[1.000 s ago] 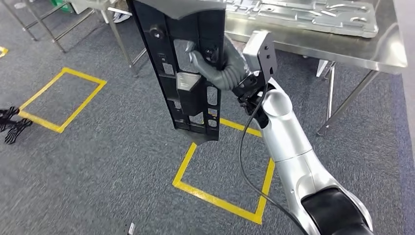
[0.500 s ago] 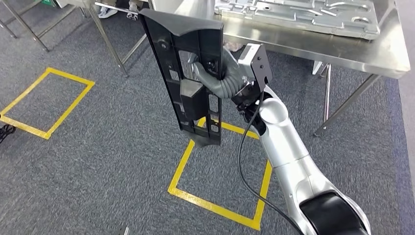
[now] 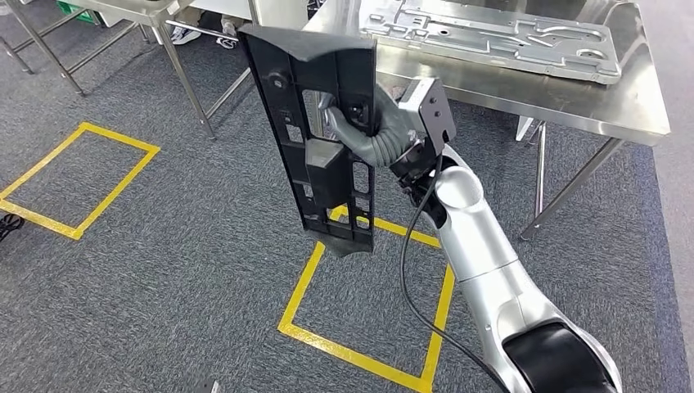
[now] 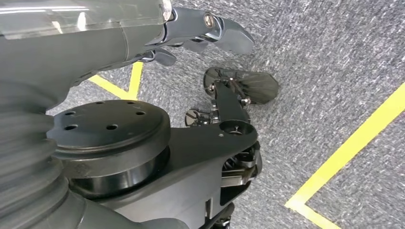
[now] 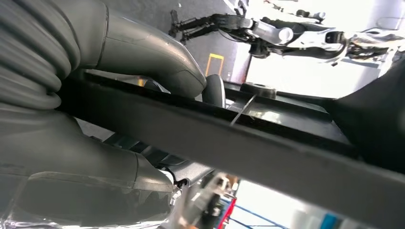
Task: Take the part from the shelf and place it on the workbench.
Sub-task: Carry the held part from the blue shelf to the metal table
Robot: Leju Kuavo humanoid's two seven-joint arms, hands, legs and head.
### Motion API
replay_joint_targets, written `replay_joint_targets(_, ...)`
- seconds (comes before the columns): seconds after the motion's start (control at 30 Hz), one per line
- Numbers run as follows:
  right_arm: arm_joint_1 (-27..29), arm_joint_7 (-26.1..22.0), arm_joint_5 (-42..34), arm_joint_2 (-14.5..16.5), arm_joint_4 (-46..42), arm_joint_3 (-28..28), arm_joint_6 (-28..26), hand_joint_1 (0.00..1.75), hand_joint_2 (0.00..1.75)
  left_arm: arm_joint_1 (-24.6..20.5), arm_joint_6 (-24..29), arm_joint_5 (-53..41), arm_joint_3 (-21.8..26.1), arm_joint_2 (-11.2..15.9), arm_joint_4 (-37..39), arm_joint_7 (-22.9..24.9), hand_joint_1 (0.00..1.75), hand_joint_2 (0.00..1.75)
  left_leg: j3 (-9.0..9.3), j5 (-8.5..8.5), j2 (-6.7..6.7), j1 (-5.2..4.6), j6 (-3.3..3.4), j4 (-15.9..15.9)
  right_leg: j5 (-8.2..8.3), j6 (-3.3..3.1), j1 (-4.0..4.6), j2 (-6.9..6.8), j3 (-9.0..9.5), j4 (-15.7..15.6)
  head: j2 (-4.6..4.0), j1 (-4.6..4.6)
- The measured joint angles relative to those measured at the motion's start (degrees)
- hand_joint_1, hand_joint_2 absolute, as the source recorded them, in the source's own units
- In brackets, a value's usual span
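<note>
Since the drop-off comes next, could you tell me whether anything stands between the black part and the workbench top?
Nothing visible blocks the way. The right hand holds the black part upright in front of the workbench. A grey metal panel already lies on the bench top, leaving bare steel along the near edge.

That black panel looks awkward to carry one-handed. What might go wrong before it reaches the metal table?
The right hand grips the long black part through an opening near its upper half, so the lower end hangs free and might swing or slip.

The part's top edge sits well above the workbench rim, but the lower end might knock it on the way down.

A silver panel already lies on the workbench, leaving limited bare surface for setting the part down.
</note>
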Motion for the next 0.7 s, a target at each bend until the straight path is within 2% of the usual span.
replay_joint_targets(0.7, -3.54, 1.39, -0.05, 0.61, 0.67, -0.28, -1.02, 1.75, 1.75, -0.31, 0.74, 1.78, 0.09, -0.03, 0.00, -0.87, 0.00, 1.75, 0.23, 0.09, 0.00, 0.00, 0.02, 0.07, 0.12, 0.06, -0.01, 0.00, 0.29, 0.01, 0.00, 0.00)
